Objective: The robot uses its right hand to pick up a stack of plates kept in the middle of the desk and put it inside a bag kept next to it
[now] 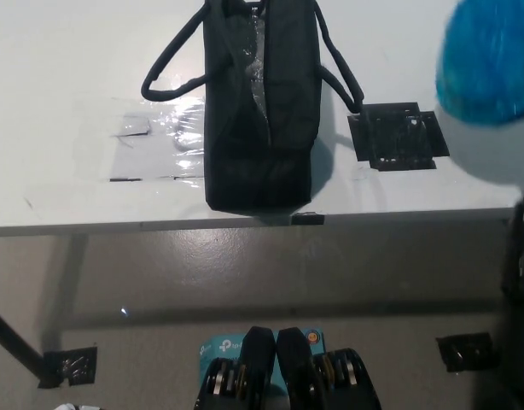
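1. Nearest you, the right arm (520,256) is only a dark blur at the right edge; you cannot tell how its fingers are set.
2. Farther up, a black tape patch (397,137) lies on the desk (66,85).
3. Left of it stands the black bag (262,102).
4. Farthest, the blue plates (486,64) hang blurred at upper right, apart from the bag.

Black bag (262,111) stands open-topped on the white desk (66,77), center-top, its handles flopped out at 9 and 3 o'clock. Blue plate stack (486,64) sits blurred at 2 o'clock, raised over the desk — right hand not discernible behind it, only a dark arm blur at the right edge. Black tape patch (398,137) on the desk just right of the bag; clear tape patch (160,141) on its left.
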Controlling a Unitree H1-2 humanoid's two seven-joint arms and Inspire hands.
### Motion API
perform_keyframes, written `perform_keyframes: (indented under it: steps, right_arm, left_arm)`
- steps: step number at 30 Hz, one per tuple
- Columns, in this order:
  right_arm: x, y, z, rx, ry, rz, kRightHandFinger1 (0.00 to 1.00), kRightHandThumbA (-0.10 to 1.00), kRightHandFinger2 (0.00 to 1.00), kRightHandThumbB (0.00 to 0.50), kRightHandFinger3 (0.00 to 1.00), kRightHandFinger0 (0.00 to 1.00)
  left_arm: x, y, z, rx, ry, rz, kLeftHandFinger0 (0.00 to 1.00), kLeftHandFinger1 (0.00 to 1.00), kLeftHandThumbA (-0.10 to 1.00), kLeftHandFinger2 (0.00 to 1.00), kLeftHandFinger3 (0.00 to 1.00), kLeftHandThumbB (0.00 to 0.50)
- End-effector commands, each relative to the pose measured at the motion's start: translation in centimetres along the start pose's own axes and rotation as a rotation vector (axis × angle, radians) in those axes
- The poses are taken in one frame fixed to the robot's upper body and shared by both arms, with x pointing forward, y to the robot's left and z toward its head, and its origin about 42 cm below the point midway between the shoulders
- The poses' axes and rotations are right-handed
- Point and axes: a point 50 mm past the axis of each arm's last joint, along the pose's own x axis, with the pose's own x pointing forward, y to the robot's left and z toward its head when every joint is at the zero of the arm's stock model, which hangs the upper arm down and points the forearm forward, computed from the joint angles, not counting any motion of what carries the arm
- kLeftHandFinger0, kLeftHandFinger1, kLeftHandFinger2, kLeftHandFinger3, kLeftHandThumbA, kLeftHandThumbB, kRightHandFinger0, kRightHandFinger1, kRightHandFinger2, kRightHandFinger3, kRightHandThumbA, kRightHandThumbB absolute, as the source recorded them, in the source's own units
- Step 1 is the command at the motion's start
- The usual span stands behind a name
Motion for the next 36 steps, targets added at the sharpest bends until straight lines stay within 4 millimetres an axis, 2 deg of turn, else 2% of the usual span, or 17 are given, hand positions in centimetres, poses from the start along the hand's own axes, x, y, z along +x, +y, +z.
perform_keyframes:
  steps: [1, 3, 6, 8, 12, 15, 17, 21, 22, 25, 28, 31, 34, 36]
  right_arm:
    - [0.8, 7.3, 18.1, 0.476, -0.22, 0.342, 0.0, -0.1, 0.02, 0.33, 0.0, 0.0]
    - [0.4, 7.7, 18.1, 0.473, -0.226, 0.367, 0.0, -0.1, 0.04, 0.314, 0.0, 0.0]
    - [-0.2, 8.3, 18.3, 0.469, -0.232, 0.387, 0.0, -0.1, 0.04, 0.329, 0.0, 0.0]
    - [-0.5, 8.8, 18.5, 0.473, -0.232, 0.39, 0.0, -0.1, 0.04, 0.308, 0.0, 0.0]
    - [-1.2, 9.8, 18.5, 0.453, -0.238, 0.399, 0.0, -0.1, 0.02, 0.295, 0.0, 0.0]
    - [-2.6, 11.1, 17.4, 0.454, -0.228, 0.424, 0.0, -0.1, 0.0, 0.287, 0.0, 0.0]
    - [-3.2, 11.7, 16.7, 0.431, -0.221, 0.441, 0.0, -0.1, 0.0, 0.3, 0.0, 0.0]
    - [-4.1, 12.5, 15.4, 0.387, -0.215, 0.455, 0.0, -0.1, 0.0, 0.302, 0.0, 0.0]
    - [-4.8, 13.4, 14.3, 0.328, -0.22, 0.446, 0.0, -0.1, 0.0, 0.313, 0.0, 0.0]
    - [-5.3, 13.9, 13.0, 0.243, -0.241, 0.43, 0.0, -0.1, 0.0, 0.3, 0.0, 0.0]
    - [-5.3, 13.7, 11.2, 0.133, -0.303, 0.407, 0.0, -0.1, 0.0, 0.32, 0.0, 0.0]
    - [-5.3, 13.4, 10.0, 0.082, -0.343, 0.385, 0.0, -0.1, 0.0, 0.307, 0.0, 0.0]
    - [-4.9, 13.1, 9.6, 0.024, -0.382, 0.357, 0.0, -0.1, 0.0, 0.31, 0.0, 0.0]
    - [-4.4, 12.9, 9.7, -0.009, -0.415, 0.323, 0.0, -0.1, 0.0, 0.292, 0.0, 0.0]
  left_arm:
    - [-0.8, 0.6, 0.7, 0.036, -0.013, 0.025, 0.79, 0.75, 0.71, 0.87, 1.0, 0.001]
    - [-0.8, 0.6, 0.8, 0.04, -0.012, 0.024, 0.8, 0.76, 0.72, 0.87, 1.0, 0.008]
    - [-0.8, 0.7, 0.9, 0.048, -0.014, 0.025, 0.82, 0.77, 0.73, 0.87, 1.0, 0.005]
    - [-0.9, 0.8, 1.0, 0.057, -0.013, 0.026, 0.84, 0.78, 0.76, 0.87, 1.0, 0.013]
    - [-0.9, 0.9, 1.0, 0.056, -0.018, 0.023, 0.81, 0.77, 0.76, 0.86, 1.0, 0.016]
    - [-0.9, 0.9, 1.1, 0.071, -0.017, 0.022, 0.82, 0.77, 0.8, 0.86, 1.0, 0.018]
    - [-0.8, 0.8, 1.2, 0.075, -0.02, 0.018, 0.83, 0.77, 0.82, 0.86, 1.0, 0.021]
    - [-0.7, 0.7, 1.4, 0.065, -0.03, 0.012, 0.81, 0.76, 0.8, 0.86, 1.0, 0.015]
    - [-0.8, 0.7, 1.4, 0.064, -0.03, 0.012, 0.82, 0.77, 0.79, 0.86, 1.0, 0.014]
    - [-0.7, 0.7, 1.5, 0.065, -0.033, 0.016, 0.84, 0.77, 0.79, 0.86, 1.0, 0.015]
    - [-0.6, 0.7, 1.4, 0.063, -0.029, 0.017, 0.83, 0.77, 0.8, 0.85, 1.0, 0.037]
    - [-0.8, 0.7, 1.6, 0.071, -0.034, 0.022, 0.8, 0.76, 0.78, 0.85, 1.0, 0.023]
    - [-0.9, 0.7, 1.6, 0.066, -0.038, 0.025, 0.78, 0.75, 0.75, 0.85, 1.0, 0.017]
    - [-0.9, 0.8, 1.7, 0.069, -0.044, 0.022, 0.77, 0.75, 0.75, 0.85, 1.0, 0.01]
